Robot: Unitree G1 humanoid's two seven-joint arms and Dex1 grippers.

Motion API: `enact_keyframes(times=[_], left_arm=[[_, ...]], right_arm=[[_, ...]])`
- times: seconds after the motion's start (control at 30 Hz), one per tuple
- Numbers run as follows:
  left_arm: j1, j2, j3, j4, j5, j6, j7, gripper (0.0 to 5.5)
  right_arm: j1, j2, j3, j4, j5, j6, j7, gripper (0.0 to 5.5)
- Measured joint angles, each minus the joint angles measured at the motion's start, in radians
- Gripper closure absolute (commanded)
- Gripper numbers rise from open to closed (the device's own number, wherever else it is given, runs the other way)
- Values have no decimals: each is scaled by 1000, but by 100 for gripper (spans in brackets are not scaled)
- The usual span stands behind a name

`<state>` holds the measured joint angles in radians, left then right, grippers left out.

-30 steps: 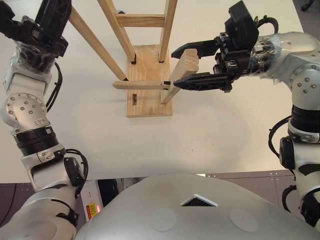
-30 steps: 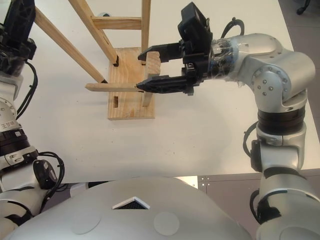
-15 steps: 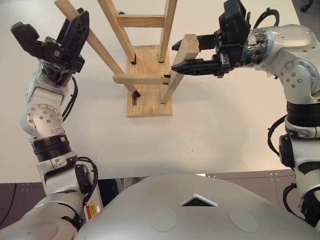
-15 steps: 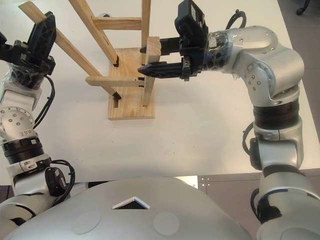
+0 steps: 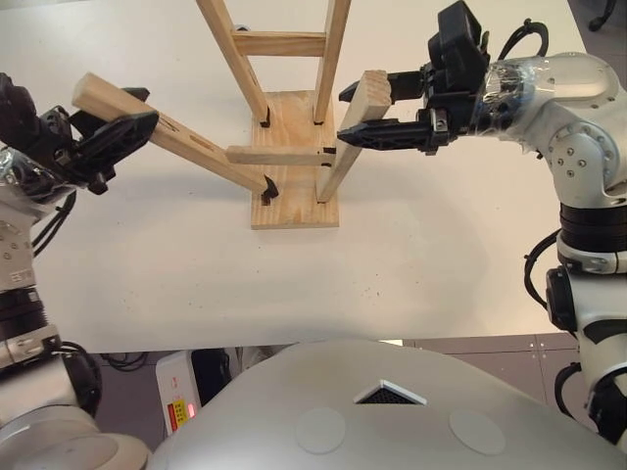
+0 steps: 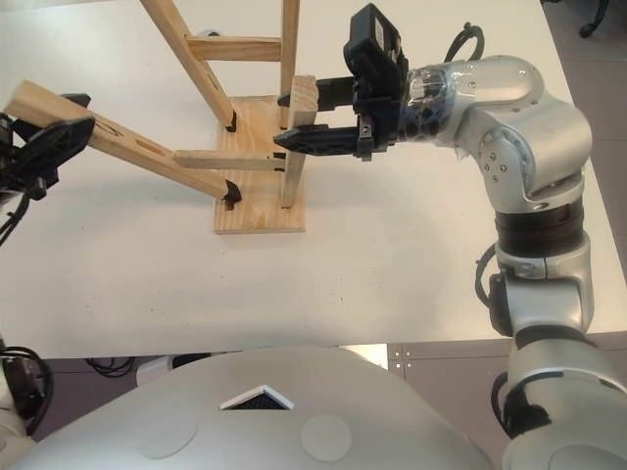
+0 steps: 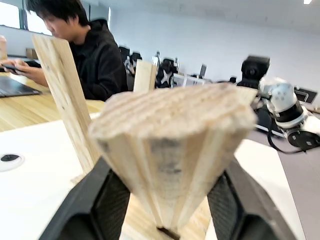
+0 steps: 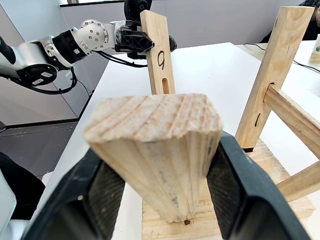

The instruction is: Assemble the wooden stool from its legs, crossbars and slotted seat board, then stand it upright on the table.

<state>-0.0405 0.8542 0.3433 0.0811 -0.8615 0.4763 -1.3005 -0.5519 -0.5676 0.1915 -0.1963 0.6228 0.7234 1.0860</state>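
- Left gripper [image 5: 132, 113]: jaws closed on the upper end of the near-left leg [image 5: 206, 152], which fills the space between the fingers in the left wrist view.
- Near-left leg: slants steeply down and away from this gripper; its foot meets the near-left slot of the seat board [image 5: 294, 211], apparently not seated.
- Right gripper [image 5: 343, 117]: jaws clamped across the upper part of the near-right leg [image 5: 333, 166], holding it.
- Near-right leg: leans slightly; its foot rests on the board directly below the gripper.
- Near crossbar [image 5: 279, 155]: level, between the two grippers; one end enters the near-right leg, the other touches the near-left leg. Whether that end sits in a mortise cannot be told.
- Seat board: flat on the table [image 5: 441, 245], below and between both grippers.
- Far legs [image 5: 230, 49] and far crossbar [image 5: 284, 42]: beyond both grippers, standing in the board.
- Step in hand, judged: fitting the near leg pair.
- Next move, judged: swing the near-left leg upright, so the crossbar end enters and the foot drops into its slot, while the right gripper steadies its leg.
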Motion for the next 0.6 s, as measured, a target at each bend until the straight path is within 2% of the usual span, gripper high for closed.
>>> enact_keyframes(times=[0.27,0.6], left_arm=[[-77,162,-96,39,136,-48,-159,349],[-208,270,-210,131,274,-110,-304,349]], right_arm=[[36,-1,-6,-46,0,-4,-23,334],[63,-1,-5,-86,1,-13,-44,334]])
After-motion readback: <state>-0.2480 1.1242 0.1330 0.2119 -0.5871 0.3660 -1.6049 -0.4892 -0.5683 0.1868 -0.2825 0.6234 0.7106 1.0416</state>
